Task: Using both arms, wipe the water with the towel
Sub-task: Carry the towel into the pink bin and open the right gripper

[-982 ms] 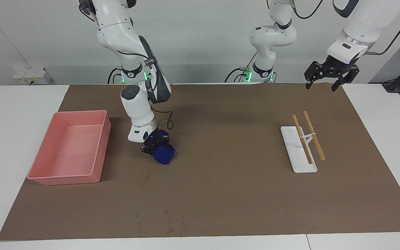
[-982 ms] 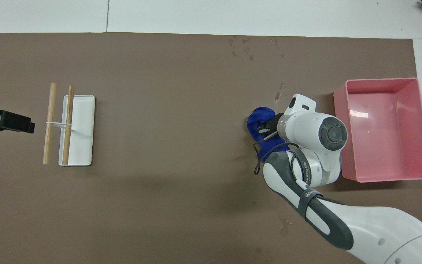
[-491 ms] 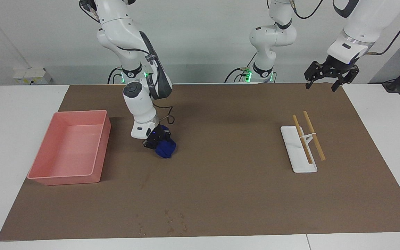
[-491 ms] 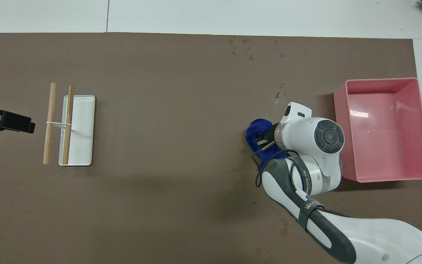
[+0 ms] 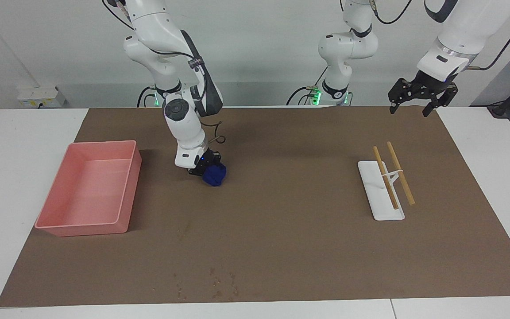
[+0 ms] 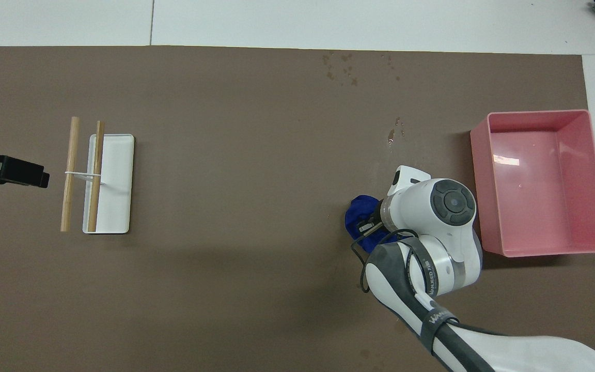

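Pressing the small deep-blue cloth towel to the brown table mat, the right gripper has its fingers clamped shut on the bunched cloth, which sits beside the pink plastic tray, toward the right arm's end. Left gripper hangs over the mat's edge near its own base, claws spread wide, holding nothing; that arm waits.

Judgement: to wipe well, keep the towel flat and loaded against the mat and drag steadily through the droplets. The water spots at the mat's edge farthest from the robots look untouched, and a few lie near the tray.

Against a second ago, right gripper and towel have pulled in toward the robots, away from the wet patch. Left gripper unchanged.
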### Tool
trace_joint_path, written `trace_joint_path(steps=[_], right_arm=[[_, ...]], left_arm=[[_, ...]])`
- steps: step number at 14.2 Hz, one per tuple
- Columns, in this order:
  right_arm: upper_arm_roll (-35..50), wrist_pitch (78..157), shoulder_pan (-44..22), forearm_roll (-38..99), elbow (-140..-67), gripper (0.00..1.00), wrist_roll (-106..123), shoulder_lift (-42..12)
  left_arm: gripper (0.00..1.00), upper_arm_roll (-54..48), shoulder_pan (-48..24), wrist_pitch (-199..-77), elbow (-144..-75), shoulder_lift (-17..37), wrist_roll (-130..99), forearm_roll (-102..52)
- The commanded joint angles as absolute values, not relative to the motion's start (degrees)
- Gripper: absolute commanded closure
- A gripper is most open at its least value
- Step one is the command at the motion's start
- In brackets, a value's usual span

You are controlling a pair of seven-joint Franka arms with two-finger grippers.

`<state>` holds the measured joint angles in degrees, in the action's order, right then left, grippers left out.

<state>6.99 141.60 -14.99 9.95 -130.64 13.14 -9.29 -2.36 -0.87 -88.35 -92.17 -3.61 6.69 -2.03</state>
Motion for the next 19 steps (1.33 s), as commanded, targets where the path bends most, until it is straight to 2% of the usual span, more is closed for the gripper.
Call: trace_joint_path(steps=[1,6,9,14,19], right_arm=[[7.73,140.18,-16.61,10.02,-141.32,1.00,10.46,-8.71],[7.73,140.10,-16.70,10.02,-144.31,1.00,10.46,-5.54],[7.73,138.18,-15.74,10.02,-141.87,1.00,11.34,-4.05],[7.47,112.81,-11.96,9.93,-124.49,1.00,11.07,-3.08],[7.21,100.75,-10.64,9.93,-117.17,1.00,11.34,-0.35]], left_arm=[[0.00,-2.90,-0.18,-88.86,-93.78,-5.01,7.47,-1.23],[0.00,-2.90,-0.18,-88.86,-93.78,-5.01,7.47,-1.23],[0.00,-2.90,-0.18,-88.86,-93.78,-5.01,7.47,-1.23],[0.00,-2.90,-0.18,-88.86,-93.78,-5.01,7.47,-1.23],[0.00,-2.90,-0.18,-88.86,-93.78,-5.01,7.47,-1.23]])
